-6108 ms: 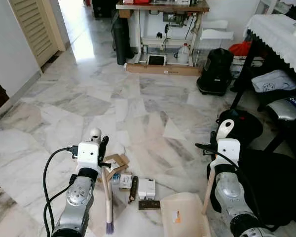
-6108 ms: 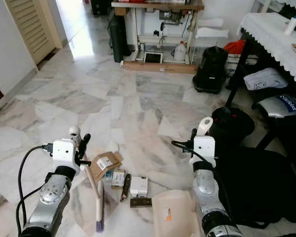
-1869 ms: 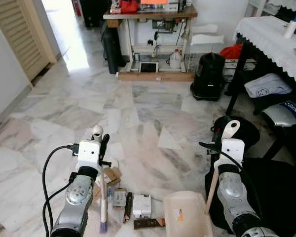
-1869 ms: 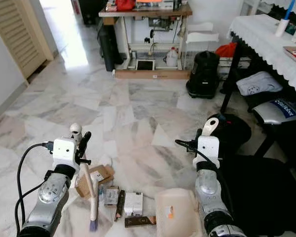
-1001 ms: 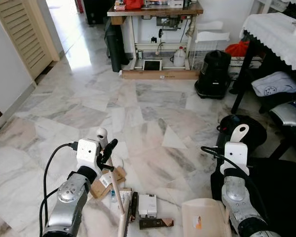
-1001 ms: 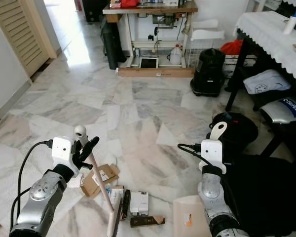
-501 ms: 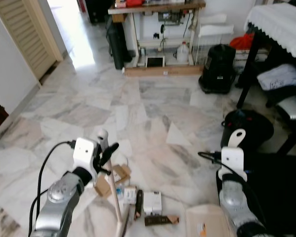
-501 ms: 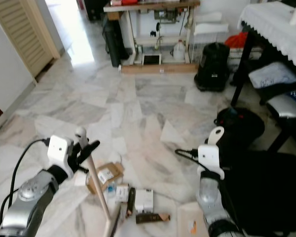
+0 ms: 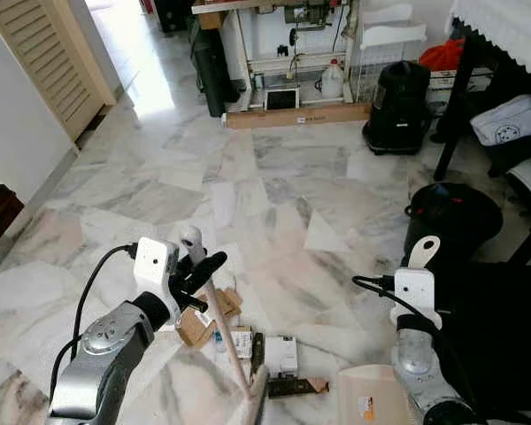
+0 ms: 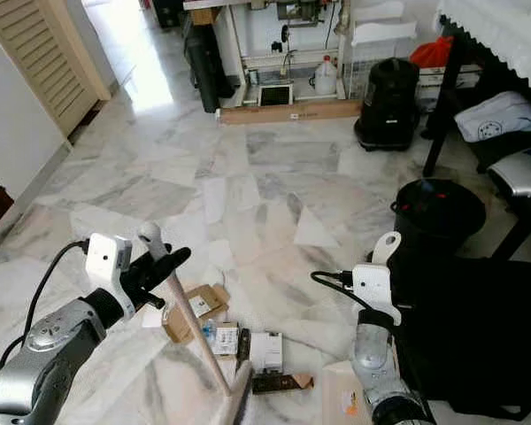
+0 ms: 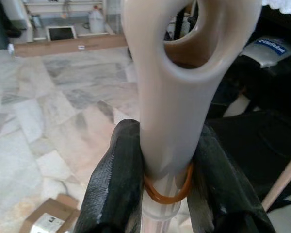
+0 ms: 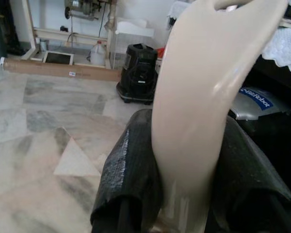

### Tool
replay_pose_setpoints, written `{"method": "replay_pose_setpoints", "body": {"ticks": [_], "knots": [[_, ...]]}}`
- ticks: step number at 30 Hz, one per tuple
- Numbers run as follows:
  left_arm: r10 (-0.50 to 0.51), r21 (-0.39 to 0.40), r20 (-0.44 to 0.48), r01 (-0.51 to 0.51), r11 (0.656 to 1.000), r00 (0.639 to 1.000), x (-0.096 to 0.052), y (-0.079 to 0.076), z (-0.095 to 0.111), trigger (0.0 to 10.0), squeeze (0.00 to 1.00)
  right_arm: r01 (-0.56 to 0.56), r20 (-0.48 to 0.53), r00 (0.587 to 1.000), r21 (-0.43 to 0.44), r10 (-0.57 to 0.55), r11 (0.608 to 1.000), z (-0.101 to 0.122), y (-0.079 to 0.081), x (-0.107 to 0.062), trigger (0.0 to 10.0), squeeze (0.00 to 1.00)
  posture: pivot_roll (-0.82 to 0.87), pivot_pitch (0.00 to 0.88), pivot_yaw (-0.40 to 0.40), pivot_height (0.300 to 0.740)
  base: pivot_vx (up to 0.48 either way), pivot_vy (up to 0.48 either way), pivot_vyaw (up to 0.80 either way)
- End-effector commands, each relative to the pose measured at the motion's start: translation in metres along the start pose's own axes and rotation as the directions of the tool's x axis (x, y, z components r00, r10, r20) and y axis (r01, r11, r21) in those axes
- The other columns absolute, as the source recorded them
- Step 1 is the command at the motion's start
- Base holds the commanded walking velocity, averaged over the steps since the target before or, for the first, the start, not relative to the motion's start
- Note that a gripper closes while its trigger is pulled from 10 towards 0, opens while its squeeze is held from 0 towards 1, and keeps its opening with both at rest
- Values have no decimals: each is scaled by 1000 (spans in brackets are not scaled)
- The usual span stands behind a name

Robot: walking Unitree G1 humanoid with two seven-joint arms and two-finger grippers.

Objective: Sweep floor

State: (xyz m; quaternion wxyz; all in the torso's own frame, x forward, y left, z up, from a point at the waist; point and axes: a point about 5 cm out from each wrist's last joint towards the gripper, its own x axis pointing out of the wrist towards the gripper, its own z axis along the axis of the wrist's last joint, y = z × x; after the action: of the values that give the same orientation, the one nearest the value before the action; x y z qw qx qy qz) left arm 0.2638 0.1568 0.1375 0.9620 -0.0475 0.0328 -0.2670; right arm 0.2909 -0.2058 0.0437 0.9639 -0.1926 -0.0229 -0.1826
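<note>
At the left, the left gripper (image 10: 164,263) has its jaws clenched on the top of the broom (image 10: 195,336), just below the hanging loop, as the left wrist view shows with both black fingers (image 11: 114,187) pressed on the cream handle above an orange rubber band (image 11: 167,191). The handle slants from the gripper down toward 5 o'clock, so the broom head (image 10: 237,403) lands low in the frame, just beside the litter; that tilt looks chosen to drag rubbish across the marble floor (image 9: 274,177) toward the pan. The litter lies in a loose row: a torn cardboard box (image 9: 205,317) nearest the gripper, then a small carton (image 9: 242,341), a dark strip (image 9: 257,350), a white box (image 9: 282,354) and a brown wrapper (image 9: 292,386). At 5 o'clock of the pile sits the cream dustpan (image 9: 372,403), mouth toward the litter, apparently set to receive it. The right gripper (image 9: 407,279) grips the dustpan's upright handle (image 12: 199,107), jaws shut tight around it, which seems to steady the pan. Right of that arm is a black bag (image 9: 496,336); beyond it, at 1 o'clock, a black bin (image 10: 438,208) and a dark bench leg (image 10: 442,97).
</note>
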Motion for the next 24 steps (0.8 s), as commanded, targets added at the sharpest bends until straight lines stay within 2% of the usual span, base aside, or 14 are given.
{"method": "replay_pose_setpoints", "body": {"ticks": [1,12,21,24], "knots": [[-15,-15,3,15,1000,1000,-4,0,4,10000,0,3,65,998,35,-5,999,15,7,6,10000,0,226,118,148,740,0,0,0],[-32,-17,-30,31,999,999,-7,-5,6,10000,0,25,130,991,43,-30,999,30,9,14,10000,0,235,117,155,740,0,0,0],[6,45,-2,-6,999,1000,-9,-1,20,10000,0,-52,85,995,83,45,995,27,21,10,10000,0,250,125,154,740,0,0,0],[68,92,27,-70,993,997,-13,6,24,10000,0,-66,77,995,83,59,994,25,24,9,10000,0,247,127,151,740,0,0,0]]}}
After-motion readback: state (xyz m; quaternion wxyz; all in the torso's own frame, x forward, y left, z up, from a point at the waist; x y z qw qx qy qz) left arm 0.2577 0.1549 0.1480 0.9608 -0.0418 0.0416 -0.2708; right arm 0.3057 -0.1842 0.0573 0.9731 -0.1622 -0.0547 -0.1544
